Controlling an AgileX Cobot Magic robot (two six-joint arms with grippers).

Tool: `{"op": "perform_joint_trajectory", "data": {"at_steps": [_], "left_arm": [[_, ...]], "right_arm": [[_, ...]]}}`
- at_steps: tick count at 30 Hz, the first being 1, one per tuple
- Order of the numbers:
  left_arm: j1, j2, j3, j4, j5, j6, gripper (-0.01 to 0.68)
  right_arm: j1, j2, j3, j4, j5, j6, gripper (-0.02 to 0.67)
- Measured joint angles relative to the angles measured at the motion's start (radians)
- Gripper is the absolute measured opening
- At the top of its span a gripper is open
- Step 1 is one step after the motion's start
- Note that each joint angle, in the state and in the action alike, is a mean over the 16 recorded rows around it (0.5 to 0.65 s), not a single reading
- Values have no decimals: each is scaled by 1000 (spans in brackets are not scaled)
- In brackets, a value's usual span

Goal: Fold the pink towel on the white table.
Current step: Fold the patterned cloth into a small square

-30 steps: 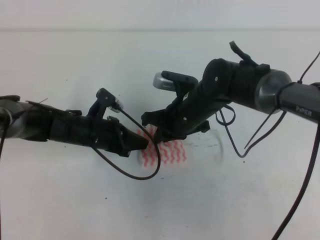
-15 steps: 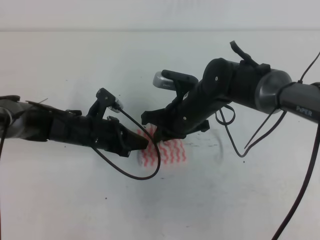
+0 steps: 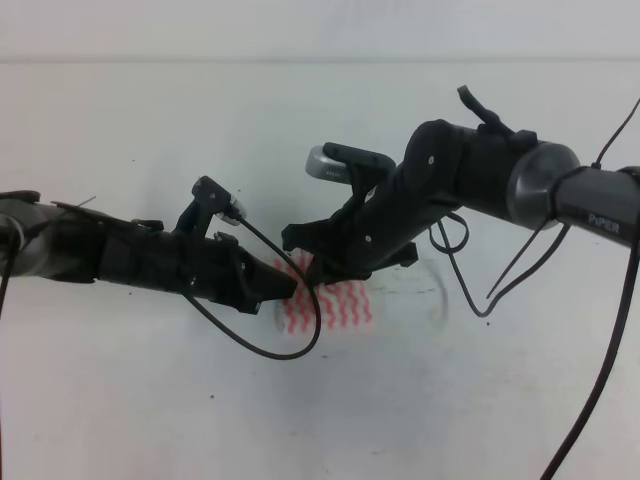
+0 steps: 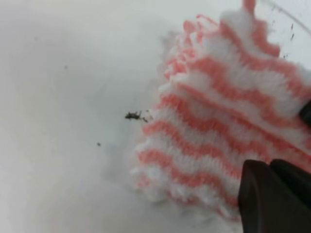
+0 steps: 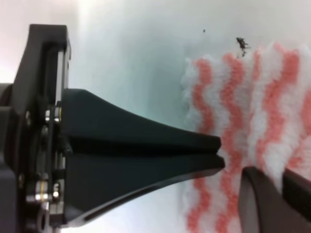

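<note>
The pink towel (image 3: pixel 340 308) lies bunched small on the white table (image 3: pixel 150 400), mostly hidden under both arms. In the left wrist view the pink towel (image 4: pixel 218 121) shows layered wavy stripes, and its lower right edge runs into my left gripper (image 4: pixel 272 194), whose fingers sit pressed together. My left gripper (image 3: pixel 292 285) meets the towel's left edge. The right wrist view shows that left gripper (image 5: pixel 218 151) closed, its tip at the towel (image 5: pixel 252 111). My right gripper (image 3: pixel 312 272) comes down on the towel's top left, and its fingers (image 5: pixel 260 199) stand close together in the cloth.
A black cable loop (image 3: pixel 290 350) hangs from the left arm just above the table beside the towel. A small dark speck (image 4: pixel 135 115) sits on the table by the towel's edge. The right arm's cables (image 3: pixel 470 280) dangle right of the towel.
The right arm has edged very slightly left. The left gripper and the towel have stayed where they were.
</note>
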Motion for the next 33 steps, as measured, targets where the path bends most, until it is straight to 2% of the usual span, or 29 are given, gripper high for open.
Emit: {"op": "perform_joint_trajectory", "data": {"at_steps": [18,25,33], "left_arm": [[17,-9,0,2,46,25,-4],[37,-9,0,5,52,25,-5],[49,-9,0,5,44,26,-4]], "right_arm": [[0,4,0,10,-7,0,-7],[0,4,0,22,-7,0,38],[0,4,0,45,6,0,139]]}}
